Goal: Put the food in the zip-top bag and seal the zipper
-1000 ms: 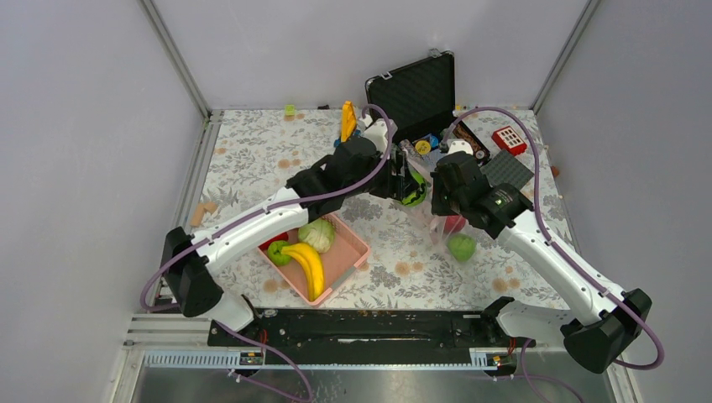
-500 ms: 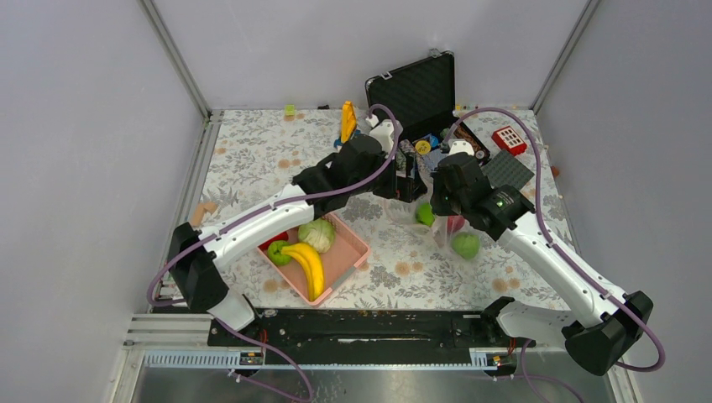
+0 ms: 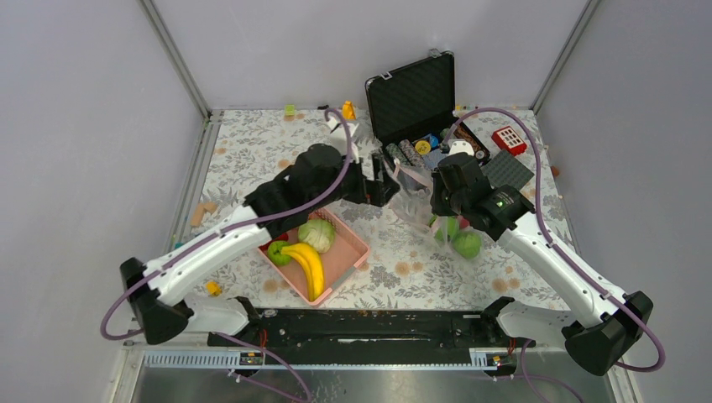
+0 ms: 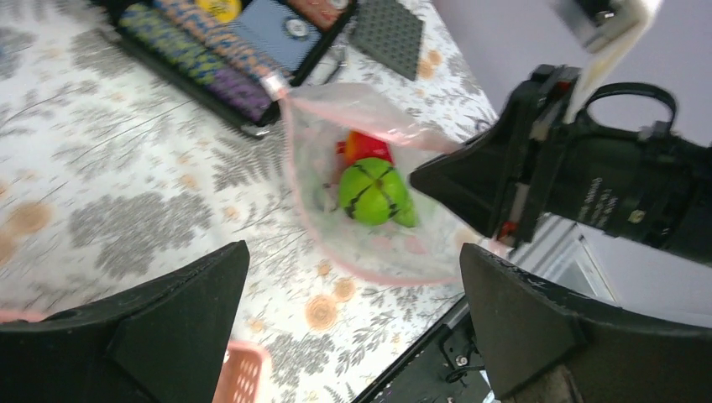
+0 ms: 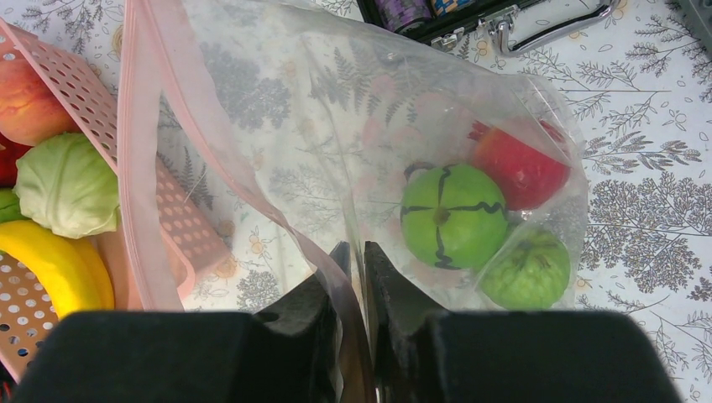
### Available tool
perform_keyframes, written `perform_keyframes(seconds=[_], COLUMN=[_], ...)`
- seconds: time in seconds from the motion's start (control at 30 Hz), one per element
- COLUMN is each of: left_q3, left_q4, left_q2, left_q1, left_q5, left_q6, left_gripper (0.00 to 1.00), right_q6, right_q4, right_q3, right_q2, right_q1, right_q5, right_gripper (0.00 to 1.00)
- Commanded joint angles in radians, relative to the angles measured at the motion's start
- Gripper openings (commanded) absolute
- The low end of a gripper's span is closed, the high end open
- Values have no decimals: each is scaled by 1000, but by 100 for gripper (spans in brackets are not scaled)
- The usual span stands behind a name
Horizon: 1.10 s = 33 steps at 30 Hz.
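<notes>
Left gripper (image 4: 353, 252) hangs wide open with nothing in it. Its two dark fingers (image 4: 168, 319) frame the zip-top bag (image 5: 336, 126) from above. The bag sits on the floral table (image 3: 252, 151), just in front of the open black case (image 3: 411, 88) with its rows of poker chips (image 4: 210, 59), and right beside the pink basket (image 5: 67, 80).

Over to the right gripper (image 5: 357, 256). It is pinched tight on the bag's rim, with the clear film running up between its jaws. The zipper (image 5: 132, 151) is unsealed, its pinkish strip curving round a gaping mouth.

Inside the bag there are three pieces of food. A green round fruit (image 5: 453, 214) with dark seams lies in the middle, a red pomegranate (image 5: 520, 172) touches it on the far side, and a second green fruit (image 5: 525, 269), a knobbly one, is tucked into the bottom corner just beside both.

More is in the basket — a pale green cabbage (image 5: 63, 185), a yellow banana bunch (image 5: 59, 264) lying against it, and a reddish apple (image 5: 29, 105) at the edge of the right wrist view. The overhead view also shows a small green fruit (image 3: 277, 252) in the basket's left corner.
</notes>
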Motion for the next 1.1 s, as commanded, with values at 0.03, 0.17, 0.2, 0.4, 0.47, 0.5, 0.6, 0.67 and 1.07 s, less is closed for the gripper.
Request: perform_keyframes(seconds=[0.03, 0.17, 0.2, 0.4, 0.47, 0.5, 0.6, 0.67, 1.07], left_q3=[-108, -219, -237, -298, -305, -308, -325, -343, -354], left_q4=[-127, -195, -211, -286, -313, -328, -351, -352, -318], left_q2=[-142, -206, -213, -226, -218, -214, -197, -179, 6], left_q1=[27, 95, 117, 166, 176, 181, 205, 215, 272], left_q5=[-198, -211, -198, -232, -266, -283, -286, -285, -225], left_q6=[-64, -150, -172, -229, -233, -239, -260, -257, -171], left_gripper=[99, 99, 99, 99, 99, 99, 99, 99, 99], right_q6=[-13, -12, -11, -15, -17, -17, -15, -18, -19], right_q4=[27, 35, 35, 35, 32, 29, 35, 33, 31], right_q3=[-2, -7, -6, -7, -3, -2, -8, -3, -6], right_q2=[-21, -14, -9, -1, 3, 3, 2, 9, 9], right_q1=[-6, -5, -6, -7, -5, -5, -6, -6, -6], right_q5=[21, 16, 13, 10, 7, 5, 15, 16, 15], right_gripper=[19, 19, 19, 19, 19, 19, 19, 19, 19])
